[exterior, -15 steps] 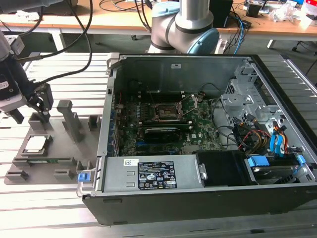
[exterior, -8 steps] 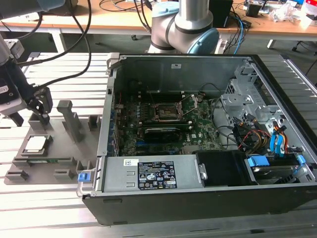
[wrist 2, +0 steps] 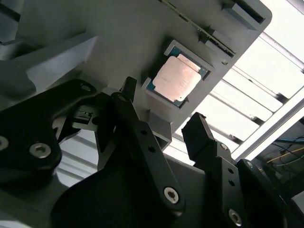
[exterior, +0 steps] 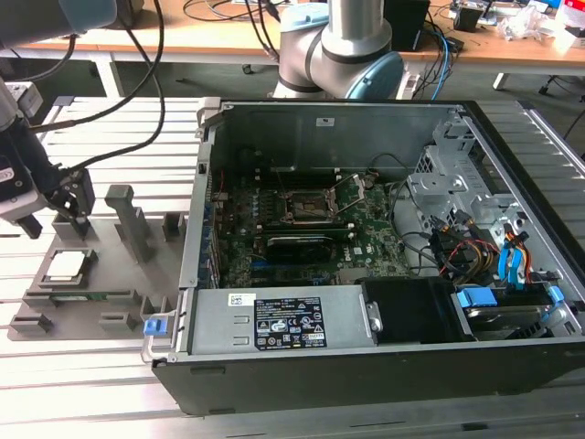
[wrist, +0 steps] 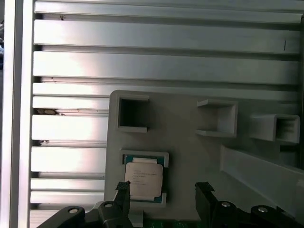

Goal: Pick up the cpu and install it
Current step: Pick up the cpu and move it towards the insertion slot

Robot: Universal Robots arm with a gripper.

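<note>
Small flat square silver-topped cpu (wrist: 141,178): seated in recess near edge of grey plastic holder tray (wrist: 190,152) at exterior view's left, on slotted aluminium bench (exterior: 91,366). Black two-finger hand (wrist: 163,187): released, empty, hovering near cpu. Step, as judged: approach for pick; calls for fingers centred astride chip.

Reads as a robotics lab test bench, not an office or a home. The work surface (exterior: 82,402) is built from slotted aluminium profile. A robot arm base (exterior: 356,37) is mounted at its far edge. A desktop PC case (exterior: 384,375) is laid on its side with the panel off and the motherboard (exterior: 311,224) exposed. A grey fixture tray (exterior: 105,274) is set beside it, with the cpu (exterior: 69,265) seated in one pocket. Wooden benches (exterior: 521,50) are seen behind, strewn with cables (exterior: 439,55) and small electronics.
</note>
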